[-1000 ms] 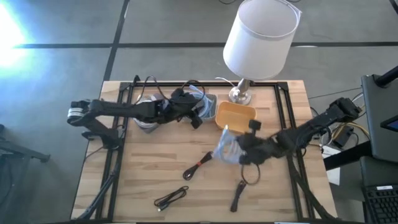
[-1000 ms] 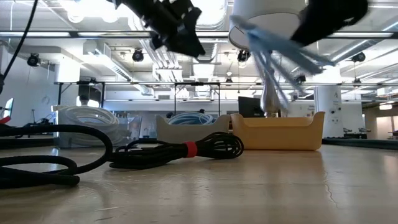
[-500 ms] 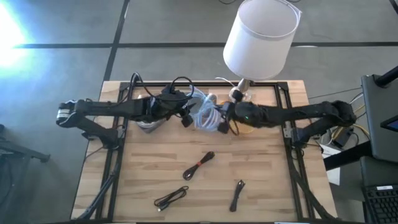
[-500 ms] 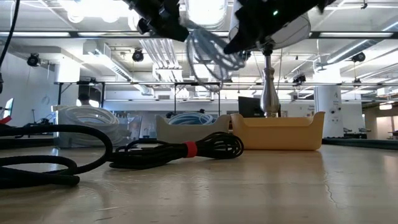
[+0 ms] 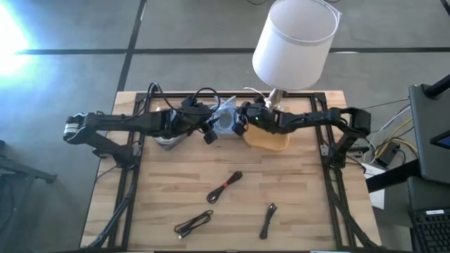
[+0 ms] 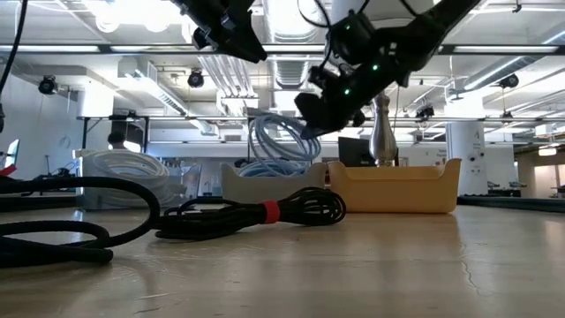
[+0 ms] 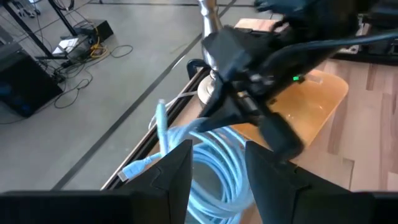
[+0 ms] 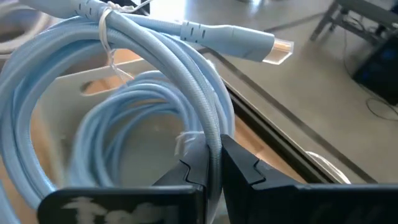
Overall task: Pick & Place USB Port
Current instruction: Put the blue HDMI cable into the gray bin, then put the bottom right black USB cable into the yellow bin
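Right gripper (image 5: pixel 242 121) is pinching the light blue USB cable coil (image 5: pixel 226 121) near the worktop's far edge, dangling it over the grey bin (image 6: pixel 256 181), which already holds one more blue coil. Left gripper (image 5: pixel 209 128) hovers just beside, fingers spread. Three black cable bundles (image 5: pixel 225 187) lie nearer the front edge. The bin's inside is mostly hidden.

Three bins (image 5: pixel 271 133) side by side at desk (image 5: pixel 169 183) back edge, lamp (image 5: pixel 294 42) behind them near back-right corner. Coiled cable (image 5: pixel 226 121) hangs over the middle bin. Three cable bundles (image 5: pixel 225 187) lie toward front edge, centre.
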`<action>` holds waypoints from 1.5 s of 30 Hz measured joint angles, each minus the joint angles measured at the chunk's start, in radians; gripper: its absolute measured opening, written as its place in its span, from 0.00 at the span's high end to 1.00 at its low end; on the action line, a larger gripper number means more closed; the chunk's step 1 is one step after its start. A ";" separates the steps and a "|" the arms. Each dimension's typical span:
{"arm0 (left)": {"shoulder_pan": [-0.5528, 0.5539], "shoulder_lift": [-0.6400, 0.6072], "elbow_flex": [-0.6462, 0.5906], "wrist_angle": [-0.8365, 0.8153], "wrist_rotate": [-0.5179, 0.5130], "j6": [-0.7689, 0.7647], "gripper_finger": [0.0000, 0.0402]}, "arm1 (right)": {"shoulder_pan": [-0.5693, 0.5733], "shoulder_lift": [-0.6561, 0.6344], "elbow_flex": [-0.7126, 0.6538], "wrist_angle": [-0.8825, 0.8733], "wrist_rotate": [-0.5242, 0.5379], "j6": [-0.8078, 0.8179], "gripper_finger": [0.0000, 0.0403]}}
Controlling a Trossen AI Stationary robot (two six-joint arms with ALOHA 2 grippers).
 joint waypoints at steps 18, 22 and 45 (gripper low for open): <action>0.000 0.001 -0.002 -0.051 0.000 -0.002 0.62 | -0.023 0.176 0.212 -0.150 0.003 -0.034 0.81; 0.000 0.001 -0.013 -0.050 0.000 -0.004 0.62 | -0.023 0.171 0.217 -0.211 0.003 -0.040 0.76; -0.094 0.002 -0.229 -0.039 0.151 -0.216 0.62 | 0.143 -0.138 0.149 -0.639 -0.202 -0.102 0.76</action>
